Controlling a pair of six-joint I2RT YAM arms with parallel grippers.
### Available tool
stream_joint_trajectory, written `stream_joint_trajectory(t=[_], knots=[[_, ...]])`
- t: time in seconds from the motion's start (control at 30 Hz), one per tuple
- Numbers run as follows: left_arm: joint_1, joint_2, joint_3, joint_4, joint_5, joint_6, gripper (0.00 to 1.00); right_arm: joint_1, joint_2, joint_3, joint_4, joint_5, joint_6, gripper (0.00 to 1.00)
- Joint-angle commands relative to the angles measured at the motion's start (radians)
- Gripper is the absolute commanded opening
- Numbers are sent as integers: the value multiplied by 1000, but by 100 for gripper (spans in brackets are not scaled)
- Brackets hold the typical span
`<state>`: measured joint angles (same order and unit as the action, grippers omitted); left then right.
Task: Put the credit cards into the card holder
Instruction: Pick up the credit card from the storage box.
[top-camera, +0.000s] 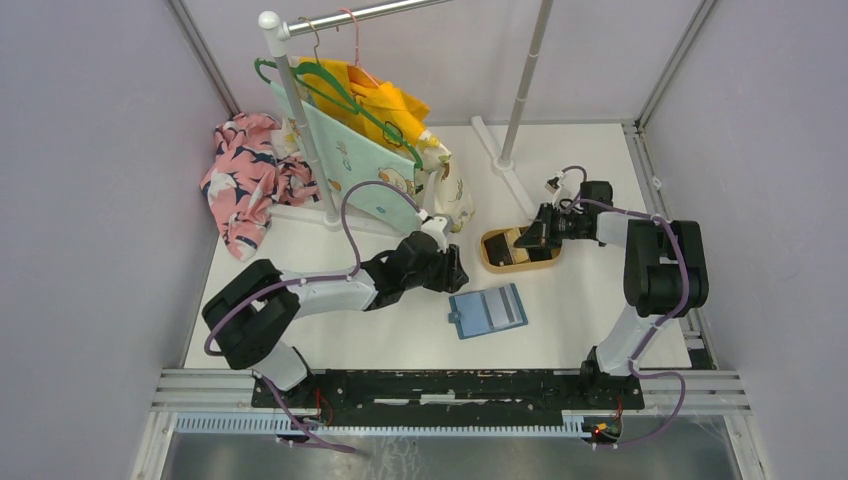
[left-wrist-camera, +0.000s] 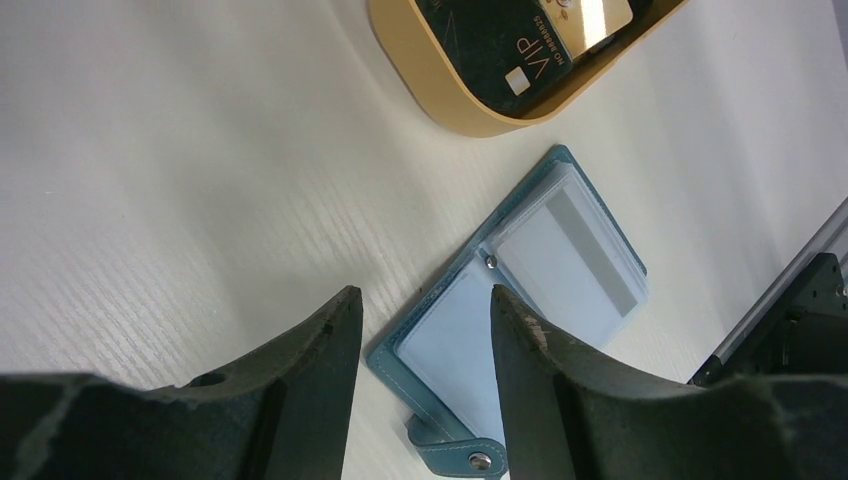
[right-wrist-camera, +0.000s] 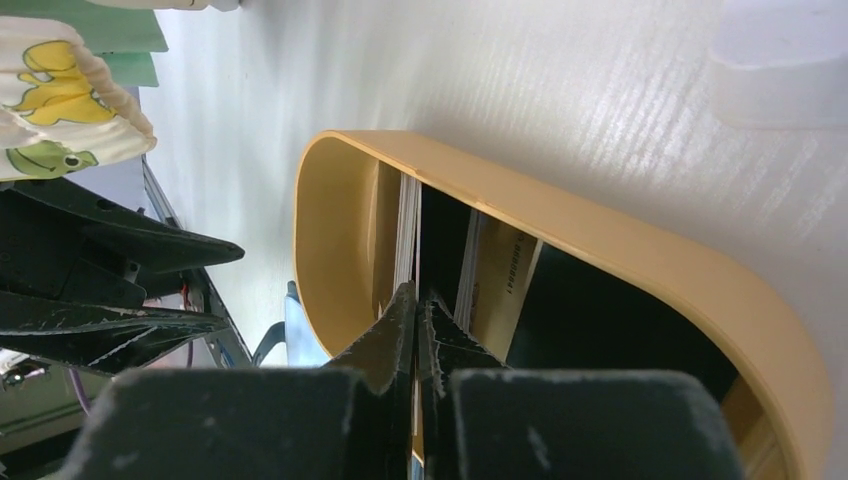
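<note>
1. credit cards (right-wrist-camera: 408, 230), thin dark rectangles, sit in the tan oval tray (right-wrist-camera: 620, 240).
2. my right gripper (right-wrist-camera: 418, 300) is clamped on one card's edge.
3. my left gripper (left-wrist-camera: 425, 310) hangs spread and empty over the teal leather card holder (left-wrist-camera: 560, 250) just beside the tray.

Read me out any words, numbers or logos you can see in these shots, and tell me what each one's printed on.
"VIP": on the dark credit card lying in the tan tray.
Small print line beside "VIP": too small to read.
Print on the upright card standing in the tray, right wrist view: too blurred to read.
The card holder: no text visible.
</note>
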<state>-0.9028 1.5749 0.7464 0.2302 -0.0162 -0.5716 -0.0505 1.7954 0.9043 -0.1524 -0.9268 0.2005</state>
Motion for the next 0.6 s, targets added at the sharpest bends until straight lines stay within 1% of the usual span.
stream_joint_trajectory(t=[0.0, 0.13, 0.17, 0.27, 0.37, 0.43, 0.47, 0.57], knots=[[3, -61, -4, 23, 8, 45, 57, -22, -33, 13, -27, 52, -45, 0], [4, -140, -61, 102, 12, 39, 57, -57, -117, 1, -37, 78, -68, 0], [4, -166, -87, 130, 31, 36, 59, -66, -138, -7, -32, 81, -70, 0], [4, -252, -150, 214, 55, 23, 70, -85, -206, -28, -21, 65, -95, 0], [5, -337, -210, 295, 71, -5, 85, -97, -283, -74, 33, -19, -102, 0], [5, -392, -251, 351, 81, -25, 95, -97, -332, -115, 94, -82, -78, 0], [5, -415, -267, 378, 89, -32, 98, -97, -354, -142, 141, -109, -57, 0], [6, -451, -294, 454, 148, -44, 100, -94, -424, -220, 316, -196, 46, 0]])
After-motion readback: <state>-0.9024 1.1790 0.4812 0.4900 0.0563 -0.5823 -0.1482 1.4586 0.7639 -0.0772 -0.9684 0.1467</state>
